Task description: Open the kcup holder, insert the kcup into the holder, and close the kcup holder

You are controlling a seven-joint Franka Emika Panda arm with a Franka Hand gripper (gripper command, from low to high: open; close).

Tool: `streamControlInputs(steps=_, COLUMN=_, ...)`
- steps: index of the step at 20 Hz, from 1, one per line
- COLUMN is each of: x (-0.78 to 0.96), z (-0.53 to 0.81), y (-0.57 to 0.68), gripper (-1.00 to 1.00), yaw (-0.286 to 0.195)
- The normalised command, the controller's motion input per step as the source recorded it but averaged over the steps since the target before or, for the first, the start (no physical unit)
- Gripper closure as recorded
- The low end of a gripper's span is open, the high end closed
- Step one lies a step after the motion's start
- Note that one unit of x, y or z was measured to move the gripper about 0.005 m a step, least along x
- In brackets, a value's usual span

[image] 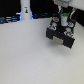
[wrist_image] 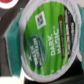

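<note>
The kcup (wrist_image: pixel 44 39), a white pod with a round green top printed "Dark Magic", fills the wrist view. Teal finger pads (wrist_image: pixel 10 36) press it from both sides. In the exterior view my gripper (image: pixel 64 23) hangs at the exterior view's right, shut on the kcup (image: pixel 64 20), right above the black kcup holder (image: pixel 60 36). The holder's slotted tray shows other pods (image: pixel 54 24) on its far side. I cannot tell how far its drawer is pulled out; the picture is blurred.
The holder stands on a white table (image: pixel 25 55). A white upright object (image: pixel 25 10) stands at the back towards the exterior view's left, with dark blue items (image: pixel 7 19) along the back edge.
</note>
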Motion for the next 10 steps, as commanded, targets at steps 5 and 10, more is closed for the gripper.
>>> streamControlInputs(steps=5, x=-0.01, z=-0.17, y=-0.01, gripper=1.0, yaw=-0.009)
streamControlInputs(steps=10, x=0.01, z=-0.18, y=-0.01, gripper=1.0, yaw=-0.011)
